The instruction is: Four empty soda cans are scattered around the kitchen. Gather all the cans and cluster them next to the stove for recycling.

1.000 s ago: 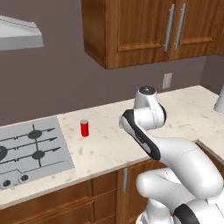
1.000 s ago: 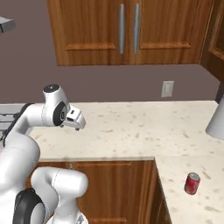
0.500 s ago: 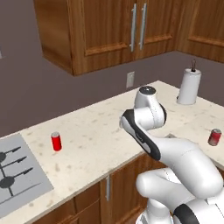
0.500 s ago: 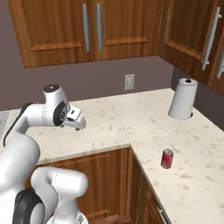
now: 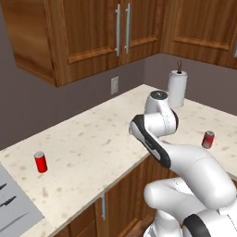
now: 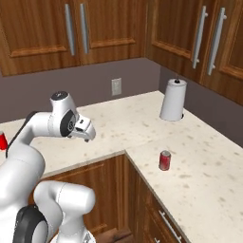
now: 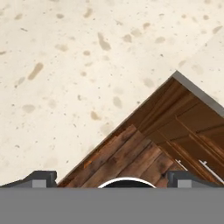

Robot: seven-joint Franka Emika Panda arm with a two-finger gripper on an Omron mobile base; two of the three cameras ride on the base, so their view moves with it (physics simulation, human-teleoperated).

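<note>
You have the speckled cream countertop running in an L under the gripper, which hangs above the counter's front edge near the inner corner, with the wooden cabinet fronts below it. In the hand view the two finger tips stand far apart at the bottom, so the jaws are spread wide with nothing between them. The stove lies well off to the gripper's left, at the far end of the counter run, only its silver-grey corner with black grate ends showing. The white paper towel roll stands upright well beyond the gripper to its right, by the back wall. One red soda can stands upright on the other leg of the counter, to the gripper's right and lower, well apart from it. A second red can stands upright to the gripper's left, between it and the stove, near the stove's edge.
</note>
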